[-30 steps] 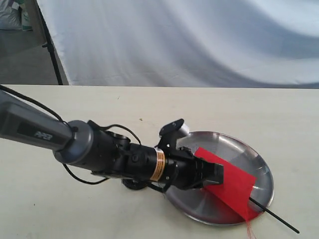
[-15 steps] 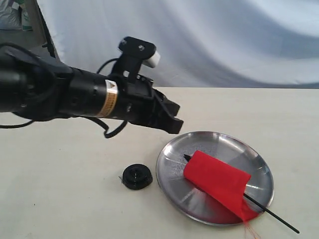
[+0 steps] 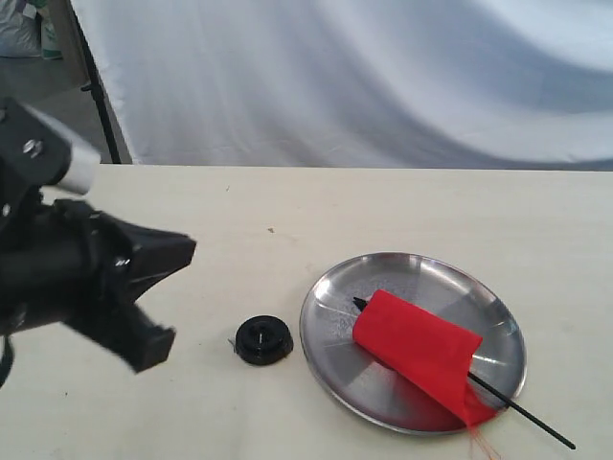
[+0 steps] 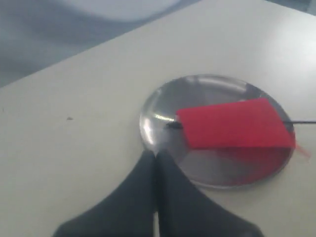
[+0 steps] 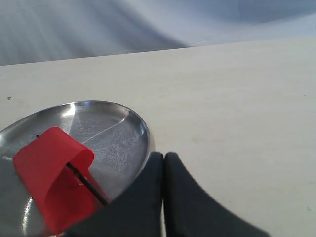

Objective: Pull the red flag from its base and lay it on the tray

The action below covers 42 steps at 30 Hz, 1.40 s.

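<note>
Found the base (image 3: 263,339) just beside the tray (image 3: 412,261), on its left in the exterior view, not touching the rim. Saw the left gripper (image 4: 157,159) held off left of both, fingers pressed together on nothing; likewise the right gripper (image 5: 164,157), tips closed near the tray's rim. Noted a pale table (image 3: 431,206), a draped white cloth (image 3: 383,86) behind, and a dark pole (image 3: 96,96) far left. Found the red flag (image 3: 417,350) lying in the tray, cloth folded over the stick, set diagonally: pointed tip toward the base, the other end poking past the near right rim.
</note>
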Motion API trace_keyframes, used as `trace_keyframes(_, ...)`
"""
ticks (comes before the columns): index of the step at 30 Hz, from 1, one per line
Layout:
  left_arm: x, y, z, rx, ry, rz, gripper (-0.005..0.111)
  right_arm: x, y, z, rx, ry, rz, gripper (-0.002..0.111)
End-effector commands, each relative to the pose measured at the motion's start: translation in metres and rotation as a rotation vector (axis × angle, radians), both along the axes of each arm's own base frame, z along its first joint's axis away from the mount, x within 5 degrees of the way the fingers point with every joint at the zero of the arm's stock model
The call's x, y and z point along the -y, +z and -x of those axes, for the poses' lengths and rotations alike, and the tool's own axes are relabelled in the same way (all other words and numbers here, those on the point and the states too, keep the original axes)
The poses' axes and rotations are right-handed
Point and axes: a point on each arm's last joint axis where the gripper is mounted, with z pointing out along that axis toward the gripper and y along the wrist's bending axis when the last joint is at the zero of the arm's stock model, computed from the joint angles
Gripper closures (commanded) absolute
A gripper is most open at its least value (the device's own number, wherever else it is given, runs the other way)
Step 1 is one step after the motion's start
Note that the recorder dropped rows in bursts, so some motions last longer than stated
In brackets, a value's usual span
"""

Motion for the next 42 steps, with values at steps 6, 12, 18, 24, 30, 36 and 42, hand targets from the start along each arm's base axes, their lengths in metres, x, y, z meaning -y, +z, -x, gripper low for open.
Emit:
trace_keyframes(6, -0.052, 0.026, 0.048, 0.519, 0.059, -0.451, 0.107, 0.0, 0.001, -0.001, 0.009, -0.001, 0.005, 0.109)
trace_keyframes(12, -0.073, 0.054, 0.072, 0.565, 0.226, -0.196, 0.107, 0.0, 0.001, -0.001, 0.009, -0.001, 0.005, 0.109)
trace_keyframes(18, -0.072, 0.041, 0.089, -0.2, 0.457, 0.978, 0.107, 0.0, 0.001, -0.001, 0.009, -0.001, 0.005, 0.109)
trace_keyframes(24, -0.068, 0.029, 0.094, -0.231, 0.398, 0.84, 0.107, 0.0, 0.001, -0.001, 0.009, -0.001, 0.005, 0.109)
trace_keyframes(30, -0.075, 0.018, 0.094, 0.148, 0.19, -0.044, 0.107, 0.0, 0.001, -0.001, 0.009, -0.001, 0.005, 0.109)
trace_keyframes(36, -0.076, 0.01, 0.097, 0.094, 0.153, -0.16, 0.107, 0.0, 0.001, -0.001, 0.009, -0.001, 0.005, 0.109)
trace_keyframes(42, -0.066, -0.006, 0.105, -0.127, 0.135, 0.045, 0.107, 0.0, 0.001, -0.001, 0.009, -0.001, 0.005, 0.109)
